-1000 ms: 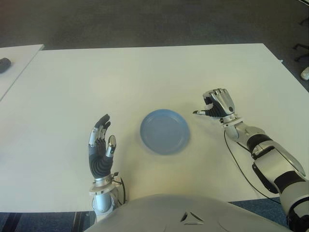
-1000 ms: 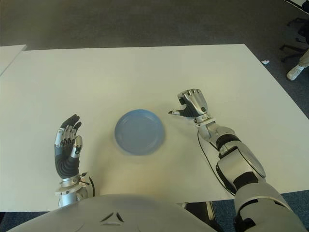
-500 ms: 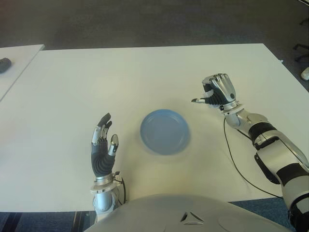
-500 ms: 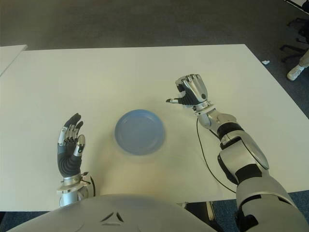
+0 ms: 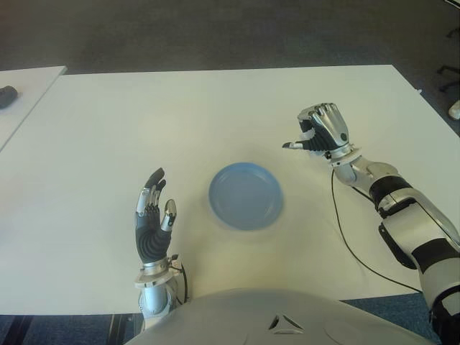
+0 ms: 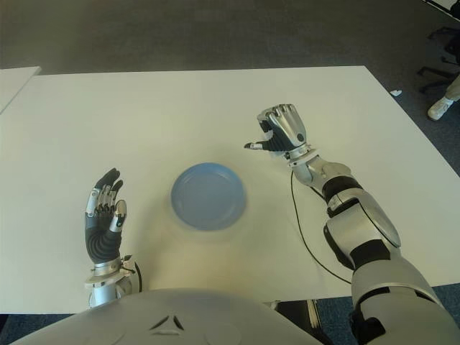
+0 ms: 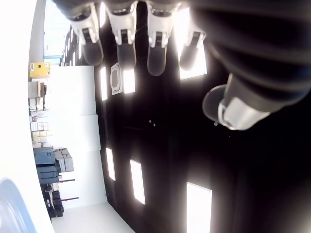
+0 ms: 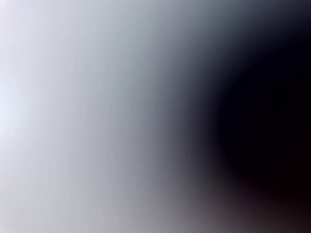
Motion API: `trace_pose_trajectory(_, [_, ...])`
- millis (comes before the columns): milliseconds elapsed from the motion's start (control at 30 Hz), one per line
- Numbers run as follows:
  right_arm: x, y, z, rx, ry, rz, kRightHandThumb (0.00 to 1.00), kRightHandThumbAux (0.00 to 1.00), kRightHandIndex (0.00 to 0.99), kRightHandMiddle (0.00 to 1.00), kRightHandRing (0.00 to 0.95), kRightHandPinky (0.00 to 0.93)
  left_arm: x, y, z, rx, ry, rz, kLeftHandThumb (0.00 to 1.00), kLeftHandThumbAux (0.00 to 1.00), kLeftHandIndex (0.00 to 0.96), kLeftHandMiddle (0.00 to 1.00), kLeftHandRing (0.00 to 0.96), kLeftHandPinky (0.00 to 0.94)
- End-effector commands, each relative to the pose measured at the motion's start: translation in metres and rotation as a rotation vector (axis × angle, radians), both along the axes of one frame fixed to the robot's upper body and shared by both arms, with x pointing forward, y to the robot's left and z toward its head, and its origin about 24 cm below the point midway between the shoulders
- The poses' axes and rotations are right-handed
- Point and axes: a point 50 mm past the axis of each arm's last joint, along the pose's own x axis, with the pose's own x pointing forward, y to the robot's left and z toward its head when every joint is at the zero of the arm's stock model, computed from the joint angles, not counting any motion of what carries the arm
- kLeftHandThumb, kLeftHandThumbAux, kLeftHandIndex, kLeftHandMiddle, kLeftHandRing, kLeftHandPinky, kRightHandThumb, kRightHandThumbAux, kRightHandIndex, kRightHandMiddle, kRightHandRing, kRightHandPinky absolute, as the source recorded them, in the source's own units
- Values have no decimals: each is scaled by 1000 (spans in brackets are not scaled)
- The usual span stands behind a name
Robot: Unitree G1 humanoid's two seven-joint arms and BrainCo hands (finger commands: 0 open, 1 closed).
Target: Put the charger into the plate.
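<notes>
A: From the head cameras, what do you count?

B: One blue plate (image 5: 245, 195), lying bare near the middle of the white table (image 5: 180, 122), and two hands. No charger shows anywhere on the tabletop.

A: The hands?

B: The left hand (image 5: 152, 224) is upright near the front edge, left of the plate and clear of it, fingers straight and spread, holding nothing. The right hand (image 6: 280, 134) is beyond and to the right of the plate, fingers curled inward with the thumb poking toward the middle. I cannot tell whether anything sits inside that curl.

A: Room around the plate?

B: Bare table on every side of it, with wide open stretches to the far edge and the left. A second table corner at far left carries one small dark object (image 5: 6, 95).

A: Left wrist camera?

B: Four fingertips (image 7: 157, 41) and a thumb, spread with gaps between them, nothing held. One sliver of the plate's rim shows at a corner.

A: Right wrist camera?

B: Only a grey-to-black blur; it settles nothing about the grip or the charger.
</notes>
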Motion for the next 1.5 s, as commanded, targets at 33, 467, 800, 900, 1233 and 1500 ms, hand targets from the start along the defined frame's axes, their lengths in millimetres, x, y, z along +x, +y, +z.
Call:
trace_pose_trajectory(33, [3, 9, 6, -12, -20, 51, 884, 681, 874, 893, 880, 870, 20, -7, -13, -12, 49, -37, 251, 559, 154, 140, 117, 122])
trace_pose_trajectory(467, [-5, 43, -8, 20, 28, 167, 923, 671, 873, 893, 881, 874, 22, -11, -12, -27, 59, -69, 281, 563, 153, 139, 121, 133])
trace_pose_trajectory(800, [-12, 67, -22, 11, 91, 243, 933, 661, 865, 890, 883, 879, 24, -13, -9, -17, 29, -79, 280, 559, 150, 143, 126, 137])
trace_pose_trajectory(900, [-13, 75, -25, -3, 100, 260, 931, 663, 863, 889, 883, 881, 24, -13, -8, -8, 21, -75, 268, 562, 148, 142, 125, 135])
trace_pose_trajectory(1233, [-20, 102, -31, -26, 102, 354, 920, 669, 856, 879, 877, 878, 25, -14, -7, 8, 21, -71, 246, 574, 144, 130, 115, 128])
trace_pose_trajectory(1500, [-28, 118, -38, -53, 120, 412, 906, 672, 842, 875, 877, 880, 25, -15, -8, 11, 32, -70, 238, 587, 138, 117, 104, 122])
